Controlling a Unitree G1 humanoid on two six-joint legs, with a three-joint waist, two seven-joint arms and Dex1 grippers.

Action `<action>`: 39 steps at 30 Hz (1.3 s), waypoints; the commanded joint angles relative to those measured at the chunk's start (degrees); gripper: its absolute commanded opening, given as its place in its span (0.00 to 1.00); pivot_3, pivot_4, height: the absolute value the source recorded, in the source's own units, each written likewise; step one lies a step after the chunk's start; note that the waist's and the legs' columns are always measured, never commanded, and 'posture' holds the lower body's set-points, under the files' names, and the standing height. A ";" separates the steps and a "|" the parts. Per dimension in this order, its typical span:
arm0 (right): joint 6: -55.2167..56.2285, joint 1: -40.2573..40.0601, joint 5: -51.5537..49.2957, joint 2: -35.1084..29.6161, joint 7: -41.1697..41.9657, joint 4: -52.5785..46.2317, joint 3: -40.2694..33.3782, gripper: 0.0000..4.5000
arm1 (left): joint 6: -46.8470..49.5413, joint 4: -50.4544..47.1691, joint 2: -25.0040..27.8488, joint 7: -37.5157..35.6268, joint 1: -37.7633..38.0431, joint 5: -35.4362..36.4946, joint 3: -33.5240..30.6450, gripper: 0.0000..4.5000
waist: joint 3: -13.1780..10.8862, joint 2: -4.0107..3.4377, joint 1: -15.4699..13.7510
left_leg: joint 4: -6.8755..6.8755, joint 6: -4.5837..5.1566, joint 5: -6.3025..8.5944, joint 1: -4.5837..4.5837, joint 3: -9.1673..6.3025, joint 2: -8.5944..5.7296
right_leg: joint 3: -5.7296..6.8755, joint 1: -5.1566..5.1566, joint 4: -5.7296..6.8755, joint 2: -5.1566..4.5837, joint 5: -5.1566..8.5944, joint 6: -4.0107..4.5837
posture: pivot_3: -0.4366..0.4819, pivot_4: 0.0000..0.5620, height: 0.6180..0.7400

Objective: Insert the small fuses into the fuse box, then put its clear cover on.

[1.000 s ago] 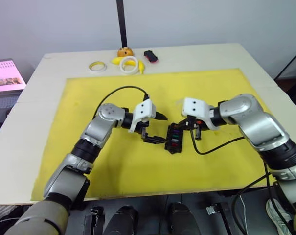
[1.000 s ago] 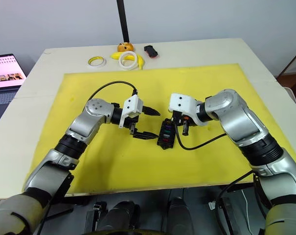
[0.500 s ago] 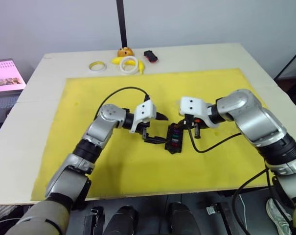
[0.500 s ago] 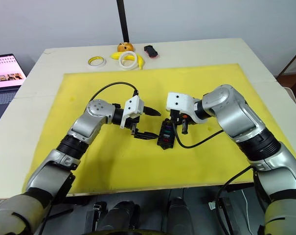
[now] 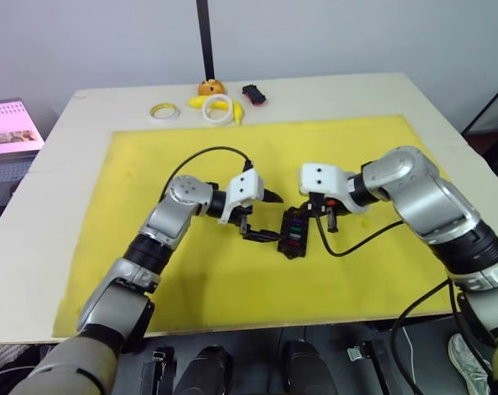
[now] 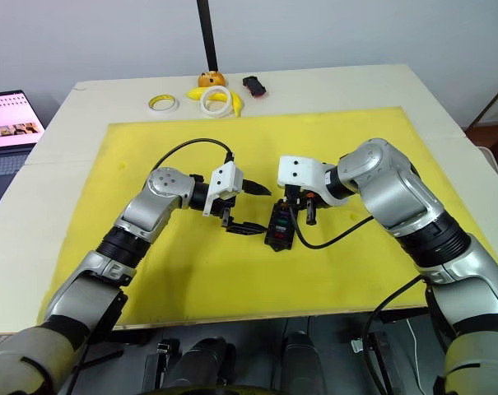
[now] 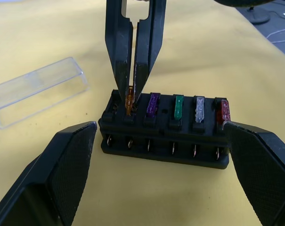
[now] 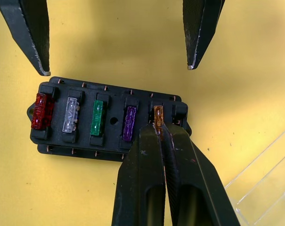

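The black fuse box (image 5: 294,233) lies mid-mat on the yellow mat (image 5: 150,164). Red, grey, green and purple small fuses (image 8: 98,117) sit in one row of its slots. My right gripper (image 8: 159,128) is shut on an orange fuse (image 8: 158,113) at the second slot from the end, beside the purple one. The fuse's lower end is in the slot. My left gripper (image 7: 158,128) is open, its two fingers (image 7: 55,179) straddling the box's ends without touching it. The clear cover (image 7: 36,96) lies flat on the mat just beyond the box.
At the table's far edge lie two tape rings (image 5: 163,110), a banana (image 5: 201,101), a small orange toy (image 5: 210,86) and a black-and-red object (image 5: 253,94). A black pole (image 5: 204,37) rises there. A screen (image 5: 10,127) stands off the table's left. Black cables loop over the mat.
My right arm has shifted slightly toward the left over the box, still holding the orange fuse. The left gripper and the box have stayed put.
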State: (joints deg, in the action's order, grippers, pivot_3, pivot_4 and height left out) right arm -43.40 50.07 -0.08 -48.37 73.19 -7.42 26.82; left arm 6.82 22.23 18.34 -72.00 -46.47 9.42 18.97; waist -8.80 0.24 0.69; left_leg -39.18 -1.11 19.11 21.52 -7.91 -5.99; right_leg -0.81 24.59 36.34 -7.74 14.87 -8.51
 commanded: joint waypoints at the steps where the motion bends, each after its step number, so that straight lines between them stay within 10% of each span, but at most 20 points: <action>1: -0.64 0.81 0.55 0.00 0.64 -0.64 0.46 0.00 | -1.09 -0.88 -0.14 0.11 -0.92 0.10 -1.22 1.00 | 0.00 0.00 -0.01 | 0.00 0.00 0.00 0.00 0.00 0.00 | 0.00 0.00 0.00 0.00 0.00 0.00 | 0.48 0.27 1.00; 39: -4.86 -2.20 -1.76 0.24 -2.87 -5.15 -1.33 0.00 | -2.28 1.23 -0.30 -1.01 -2.05 -0.21 -1.20 1.00 | 0.00 0.00 0.06 | 0.00 0.00 0.00 0.00 0.00 0.00 | 0.00 0.00 0.00 0.00 0.00 0.00 | 0.48 0.27 1.00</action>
State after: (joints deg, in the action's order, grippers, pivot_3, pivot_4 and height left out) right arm -48.16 48.37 -1.10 -48.30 70.08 -11.22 25.90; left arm 5.40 24.14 18.03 -73.00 -47.43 9.21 18.97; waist -8.80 0.24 0.75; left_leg -39.17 -1.11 19.11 21.52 -7.91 -5.99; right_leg -0.80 24.59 36.34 -7.74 14.87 -8.51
